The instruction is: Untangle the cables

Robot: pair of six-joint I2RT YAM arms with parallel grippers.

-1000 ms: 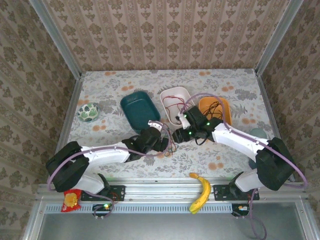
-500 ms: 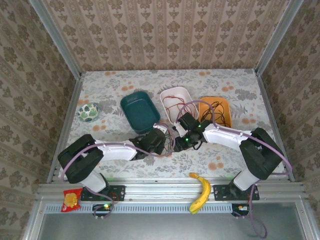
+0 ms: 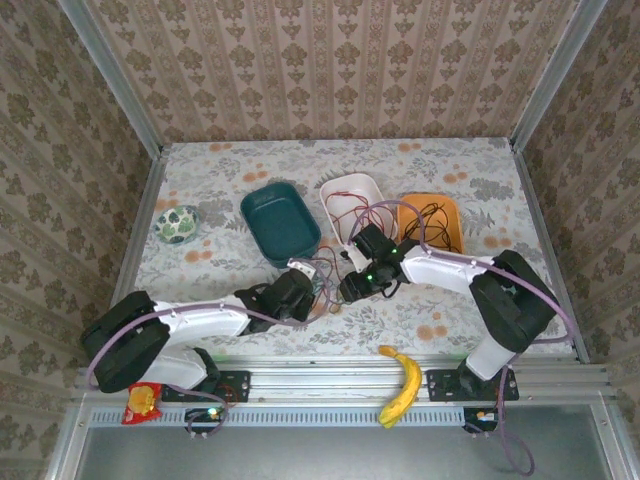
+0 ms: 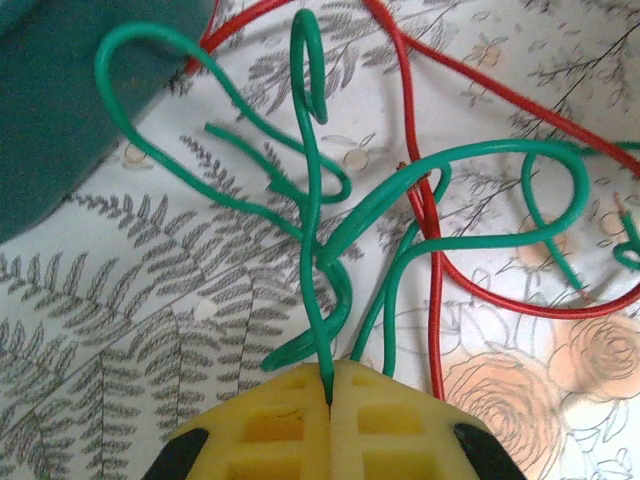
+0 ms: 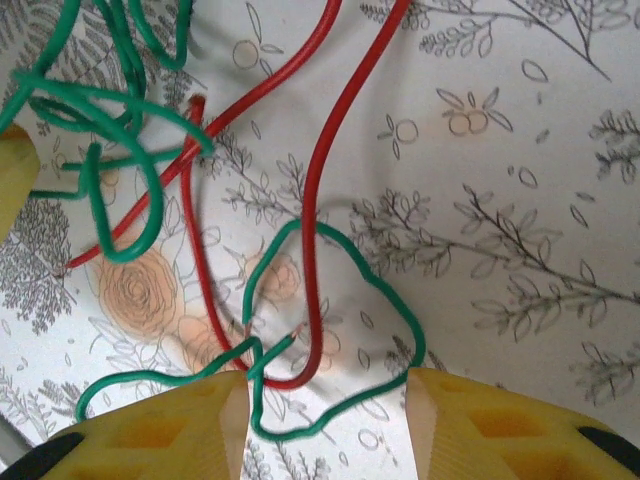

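Note:
A tangle of green cables and a red cable lies on the floral table between my two grippers. In the left wrist view my left gripper is shut on one green cable, pinched in the seam of its yellow pads; a red cable runs past on the right. My right gripper hangs open just over the table, a green loop and the bend of a red cable lying between its fingers. From above, the left gripper and right gripper sit close together. Black cables rest in the orange bin.
Behind the tangle stand a teal bin, a white bin with a red wire, and an orange bin. A patterned bowl sits at the left. A banana and a snack pack lie on the front rail.
My left gripper has shut on the green cable and drawn back a little toward the near left. My right gripper has come slightly nearer, over the tangle.

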